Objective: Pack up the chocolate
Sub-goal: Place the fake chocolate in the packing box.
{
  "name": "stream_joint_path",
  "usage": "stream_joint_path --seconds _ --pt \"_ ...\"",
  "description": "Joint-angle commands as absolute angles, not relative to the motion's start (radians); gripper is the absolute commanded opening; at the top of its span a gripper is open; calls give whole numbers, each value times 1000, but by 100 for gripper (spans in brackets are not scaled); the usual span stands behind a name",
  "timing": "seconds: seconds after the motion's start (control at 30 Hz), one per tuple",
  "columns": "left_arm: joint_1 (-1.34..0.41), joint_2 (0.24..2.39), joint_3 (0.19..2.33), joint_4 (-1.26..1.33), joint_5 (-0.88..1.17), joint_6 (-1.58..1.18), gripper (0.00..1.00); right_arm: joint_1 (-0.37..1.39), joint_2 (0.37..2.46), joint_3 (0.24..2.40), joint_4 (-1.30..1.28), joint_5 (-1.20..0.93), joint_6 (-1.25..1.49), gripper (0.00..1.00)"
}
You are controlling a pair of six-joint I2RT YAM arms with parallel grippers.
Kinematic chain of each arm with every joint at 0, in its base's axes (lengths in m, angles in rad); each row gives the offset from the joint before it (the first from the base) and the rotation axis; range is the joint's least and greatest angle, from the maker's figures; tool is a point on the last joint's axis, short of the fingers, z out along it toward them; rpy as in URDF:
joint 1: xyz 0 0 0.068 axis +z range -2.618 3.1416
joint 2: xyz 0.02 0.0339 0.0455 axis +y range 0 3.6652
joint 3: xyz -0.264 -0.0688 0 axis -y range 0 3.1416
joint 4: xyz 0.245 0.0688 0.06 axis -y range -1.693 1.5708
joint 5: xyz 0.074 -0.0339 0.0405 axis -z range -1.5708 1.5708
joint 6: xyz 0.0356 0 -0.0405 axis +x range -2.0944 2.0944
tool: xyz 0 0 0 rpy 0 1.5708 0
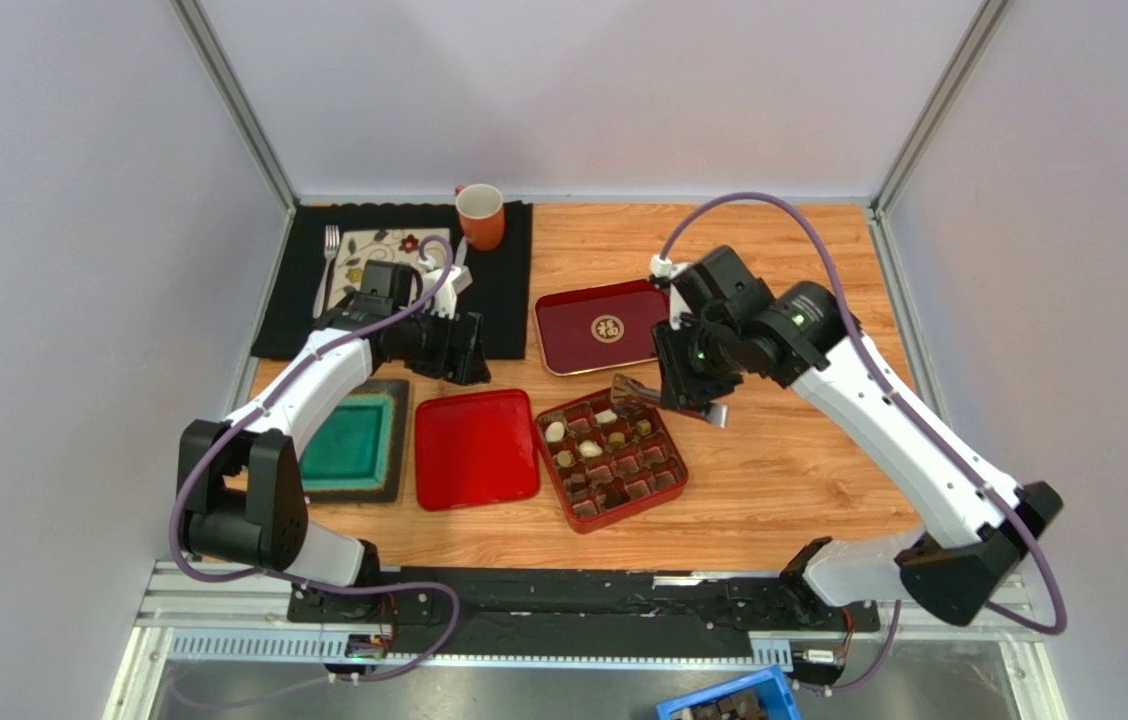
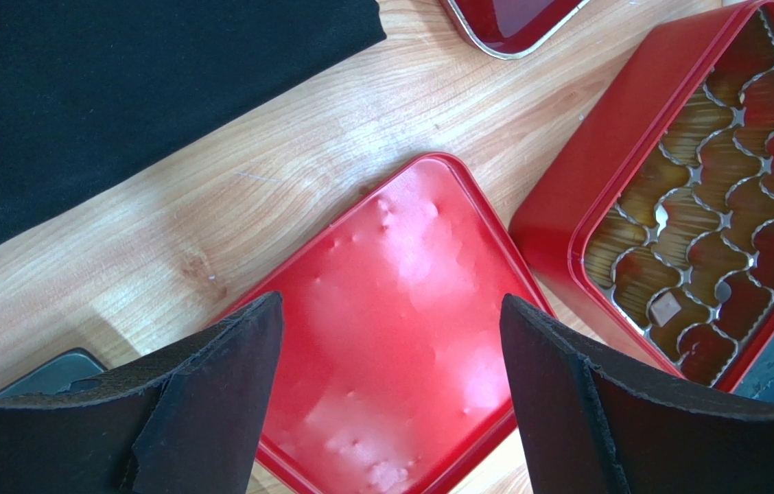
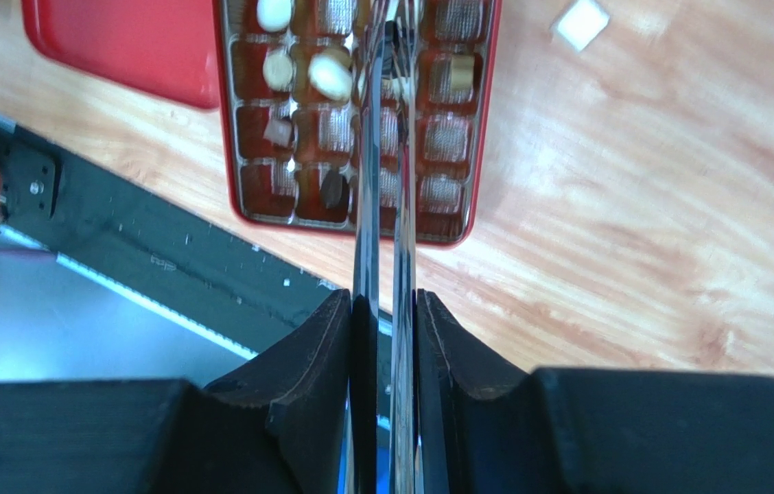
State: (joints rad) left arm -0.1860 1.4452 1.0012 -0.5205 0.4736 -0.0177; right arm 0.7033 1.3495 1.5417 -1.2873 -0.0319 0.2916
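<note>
The red box (image 1: pixel 668 488) with gridded compartments sits mid-table. Several chocolate pieces lie in it: white ones (image 3: pixel 329 74) and dark ones (image 3: pixel 333 189). One white square chocolate (image 3: pixel 581 23) lies on the wood beside the box. My right gripper (image 3: pixel 386 298) is shut on a pair of metal tongs (image 3: pixel 401 185), whose tips reach over the box's middle compartments. Whether the tips hold a piece is unclear. My left gripper (image 2: pixel 391 304) hangs open above the plain red lid (image 2: pixel 401 309), with nothing between its fingers.
A dark red tray (image 1: pixel 600 326) with a gold emblem lies behind the box. An orange mug (image 1: pixel 480 215) and a plate (image 1: pixel 375 255) with a fork sit on a black mat (image 1: pixel 503 285) at the back left. A green container (image 1: pixel 352 440) is left of the lid.
</note>
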Motion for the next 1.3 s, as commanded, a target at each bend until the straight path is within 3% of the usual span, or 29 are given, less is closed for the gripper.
stream_joint_path --seconds 0.0,0.67,1.0,1.27 --pt "-178 1410 1006 -514 486 -8 85 701 1267 1470 -1325 -103 328 30" --pt "-178 1401 1012 -534 479 -3 85 715 1201 1345 -1293 -115 359 37" --pt "-178 1399 1005 -531 486 -5 85 707 1264 1499 -1313 0 327 41" --pt "-178 1394 991 -526 503 -2 85 555 1408 1632 -1206 17 272 42"
